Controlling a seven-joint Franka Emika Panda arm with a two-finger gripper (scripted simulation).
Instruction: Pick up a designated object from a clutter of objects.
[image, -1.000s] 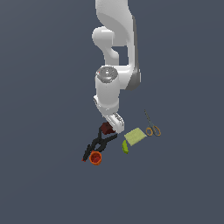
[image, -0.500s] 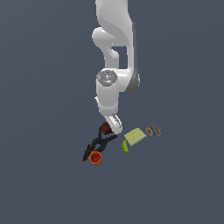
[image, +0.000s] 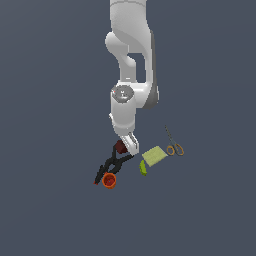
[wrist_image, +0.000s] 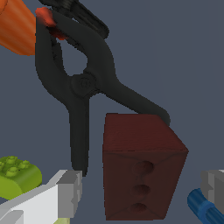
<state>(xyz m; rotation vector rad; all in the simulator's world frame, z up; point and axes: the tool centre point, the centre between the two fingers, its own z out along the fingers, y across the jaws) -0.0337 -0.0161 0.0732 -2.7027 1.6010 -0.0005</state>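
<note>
The designated object, a dark red-brown block (wrist_image: 140, 168), stands on the floor with three round dimples on its near face. My gripper (wrist_image: 142, 189) is open and straddles it, one grey fingertip (wrist_image: 70, 192) on each side with a gap to the block. In the exterior view the gripper (image: 126, 148) is low over the block (image: 119, 146) at the edge of the clutter. The black clamp (wrist_image: 83, 83) lies right behind the block, and the orange-red cup (wrist_image: 15, 26) sits past the clamp's jaws.
A green curved piece (wrist_image: 17, 175) lies beside one finger, and a blue item (wrist_image: 205, 208) shows by the other. In the exterior view a yellow-green pad (image: 153, 156) and orange-handled scissors (image: 174, 146) lie toward the exterior view's right of the clamp (image: 112, 165) and cup (image: 109, 180).
The arm has sunk slightly toward the block. The objects have not moved.
</note>
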